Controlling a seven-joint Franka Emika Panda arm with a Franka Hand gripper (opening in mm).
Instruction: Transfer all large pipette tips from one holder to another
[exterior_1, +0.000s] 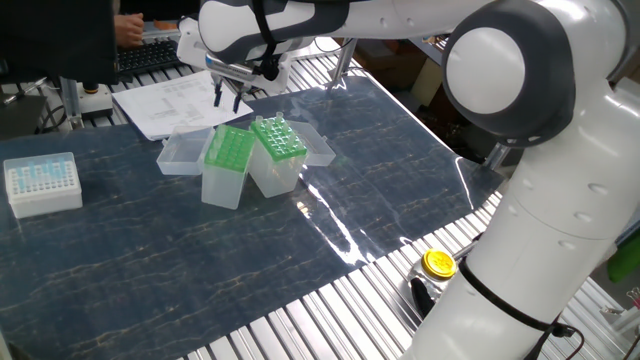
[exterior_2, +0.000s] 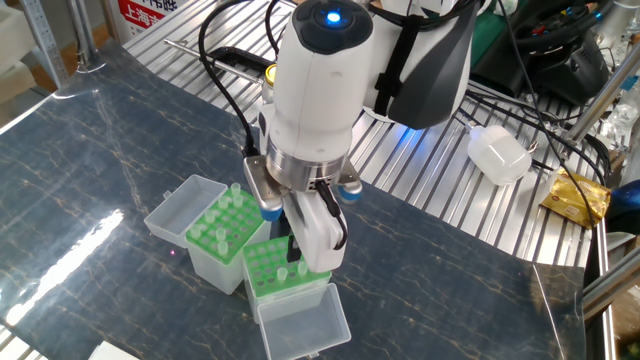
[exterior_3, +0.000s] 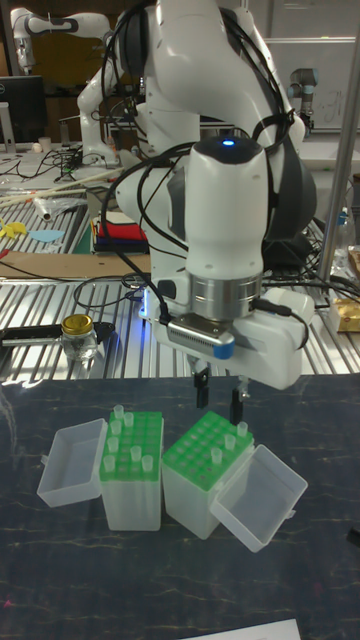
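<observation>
Overhead, the dark-fingered hand (exterior_3: 221, 396) hangs open above translucent green-topped boxes (exterior_3: 205, 466).

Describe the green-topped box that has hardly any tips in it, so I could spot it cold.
On the dark marbled table, two translucent boxes with green tops stand side by side. The one meant is the box right below the open gripper. It sits askew and holds only a couple of tips, unlike its neighbour, which carries several.
</observation>
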